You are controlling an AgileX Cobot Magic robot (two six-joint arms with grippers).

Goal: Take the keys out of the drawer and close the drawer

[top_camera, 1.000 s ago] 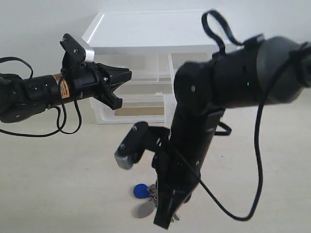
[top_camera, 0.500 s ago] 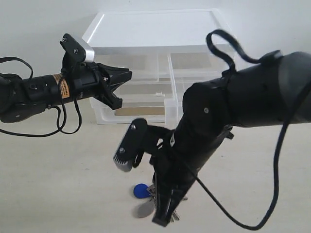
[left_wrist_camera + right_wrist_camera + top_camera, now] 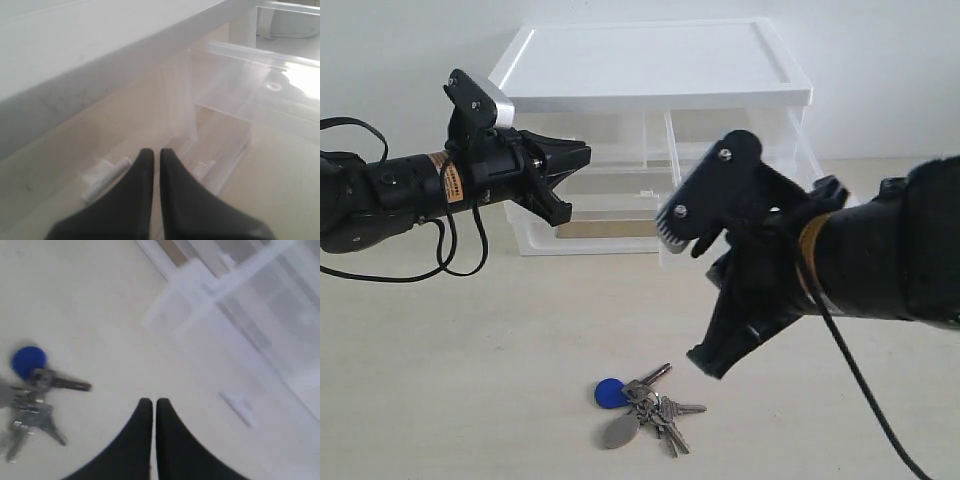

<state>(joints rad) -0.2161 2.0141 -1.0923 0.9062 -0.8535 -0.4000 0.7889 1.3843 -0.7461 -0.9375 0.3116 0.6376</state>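
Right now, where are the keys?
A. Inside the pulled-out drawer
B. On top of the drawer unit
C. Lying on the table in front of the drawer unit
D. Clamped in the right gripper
C: the keys lie flat on the table in front of the unit, and the right gripper hangs above and to one side of them, its fingers together on nothing.
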